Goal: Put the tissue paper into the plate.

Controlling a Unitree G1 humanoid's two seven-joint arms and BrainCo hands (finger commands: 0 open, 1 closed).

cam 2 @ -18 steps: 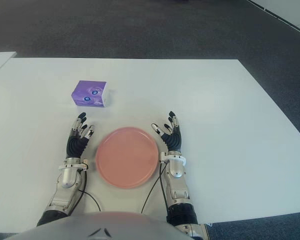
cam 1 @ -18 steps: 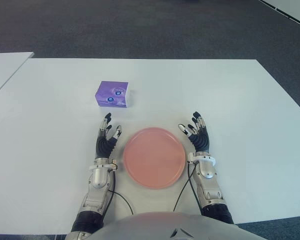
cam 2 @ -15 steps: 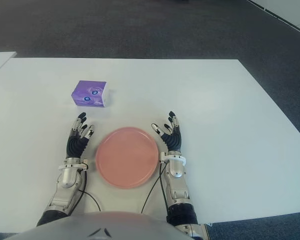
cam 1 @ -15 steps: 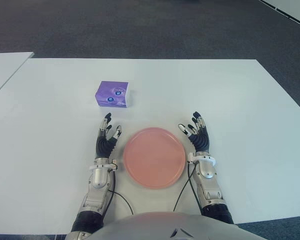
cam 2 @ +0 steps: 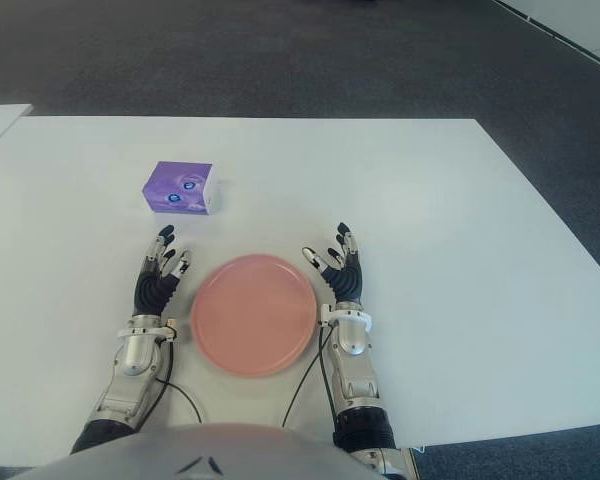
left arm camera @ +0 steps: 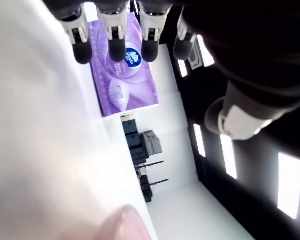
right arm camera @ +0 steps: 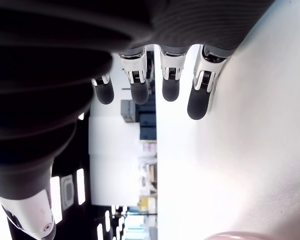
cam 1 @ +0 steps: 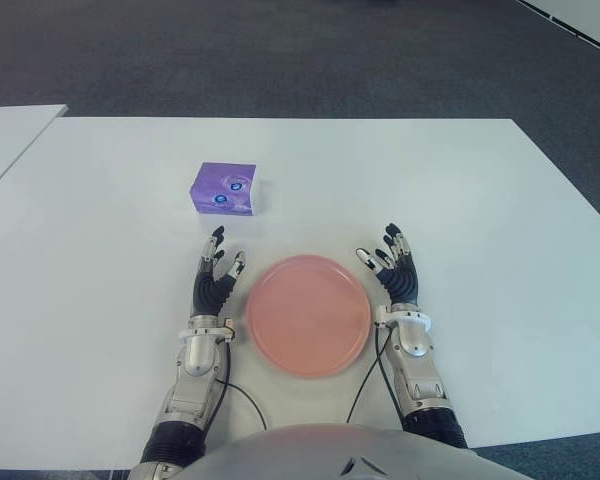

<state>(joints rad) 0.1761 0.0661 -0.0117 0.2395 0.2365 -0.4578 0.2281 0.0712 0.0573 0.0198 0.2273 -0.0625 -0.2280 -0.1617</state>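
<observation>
One purple cardboard tissue paper box, blue round logos on its front, lettering too small to read. It sits on the white table, beyond the left hand and only a short gap from its fingertips. One round pink plate, bare, between the two hands. Left hand: fingers extended, spread, holding nothing. Right hand: likewise, just right of plate. Wide bare tabletop on all sides; near edge close to the torso.
</observation>
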